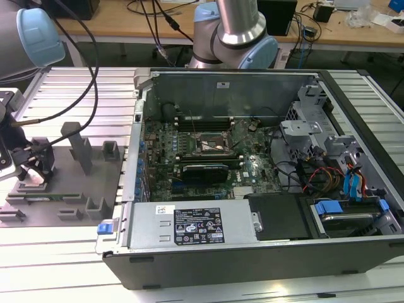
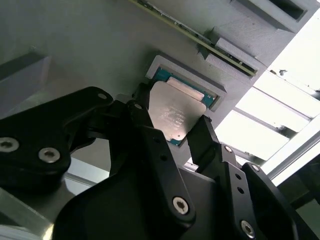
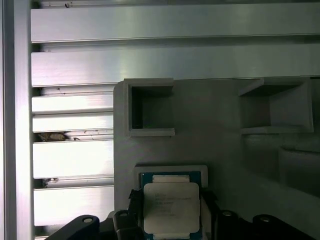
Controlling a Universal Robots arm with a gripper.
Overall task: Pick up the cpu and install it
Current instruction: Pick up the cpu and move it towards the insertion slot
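Hand (image 2: 171, 120) clamped on the cpu (image 2: 175, 112), fingers (image 2: 202, 137) vs. two opp. edges. Cpu sat in a square recess of the grey fixture plate (image 3: 215, 125), plate on slatted table (image 3: 75, 160).

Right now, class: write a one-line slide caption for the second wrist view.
Gripper straddling the cpu, which lies silver side up in its recess on the grey fixture plate.
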